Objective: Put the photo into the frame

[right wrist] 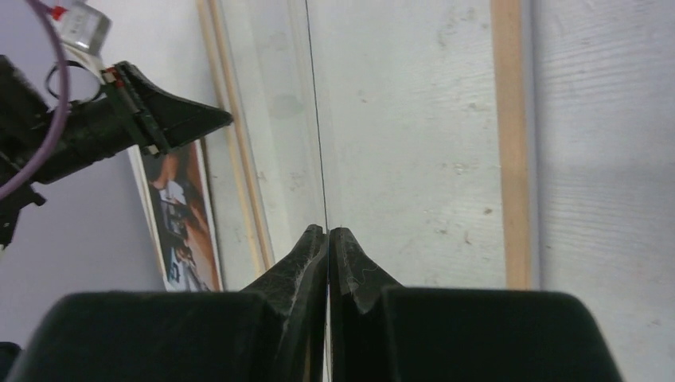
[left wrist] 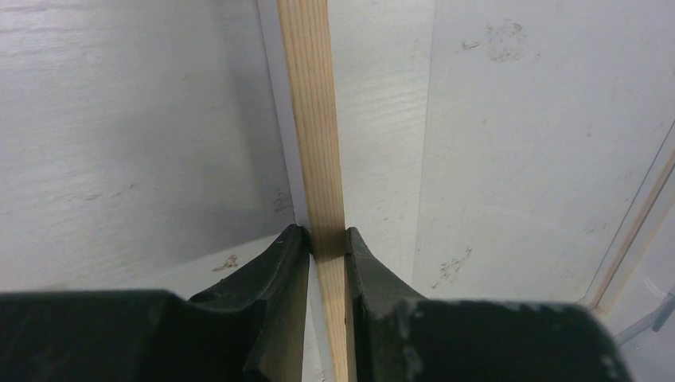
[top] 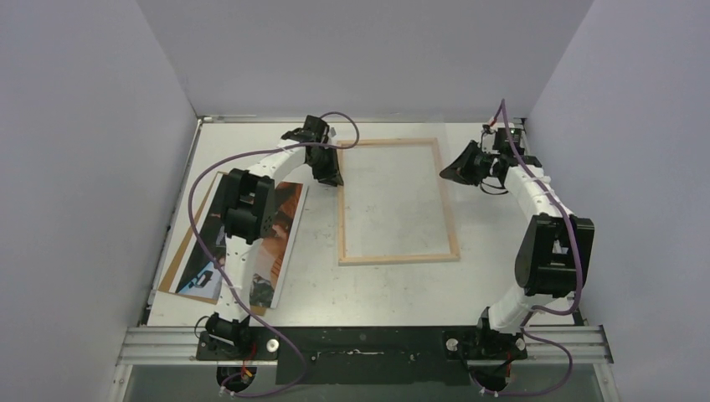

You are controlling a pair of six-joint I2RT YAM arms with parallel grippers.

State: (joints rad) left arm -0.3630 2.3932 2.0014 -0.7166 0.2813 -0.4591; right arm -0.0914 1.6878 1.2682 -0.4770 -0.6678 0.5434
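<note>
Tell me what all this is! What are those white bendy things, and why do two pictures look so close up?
Those are two robot arms bolted to a table. The wide picture looks down from above: the left arm is on the left, the right arm on the right. The two close-up pictures come from small cameras on the wrists, so you see the black fingers up close. On the table lies a picture frame, pale wood side up. Next to it, partly under the left arm, a photo lies on a brown board. The left gripper pinches the frame's wooden edge. The right gripper is closed on something very thin, which looks like the edge of the clear pane.
</note>
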